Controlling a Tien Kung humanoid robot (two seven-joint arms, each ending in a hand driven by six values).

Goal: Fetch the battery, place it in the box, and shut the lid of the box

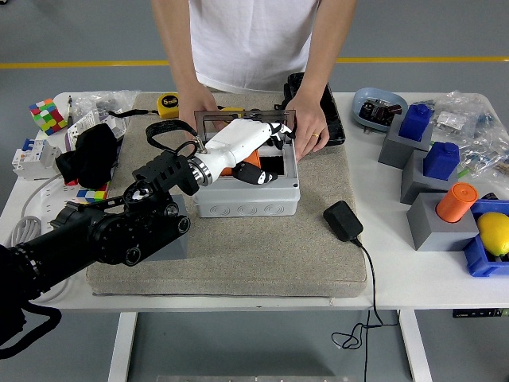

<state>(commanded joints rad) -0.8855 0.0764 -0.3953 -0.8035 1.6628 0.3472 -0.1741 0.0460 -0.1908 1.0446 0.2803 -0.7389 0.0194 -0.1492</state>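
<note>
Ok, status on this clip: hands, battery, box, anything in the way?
Left hand over open box, grip unclear. Orange battery inside, lid up. Person's hands steady the box. Right hand out of view.

The left arm (pixel 103 231) is black with round joints and a black cable loop, ending in a white-shelled hand (pixel 242 143).

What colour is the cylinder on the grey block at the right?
Orange; the cylinder shows clearly in the head view.

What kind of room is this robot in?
Probably a robot testing lab or workshop: a white table crowded with practice props like a puzzle cube and blue blocks, plus a grey floor with a yellow line.
</note>
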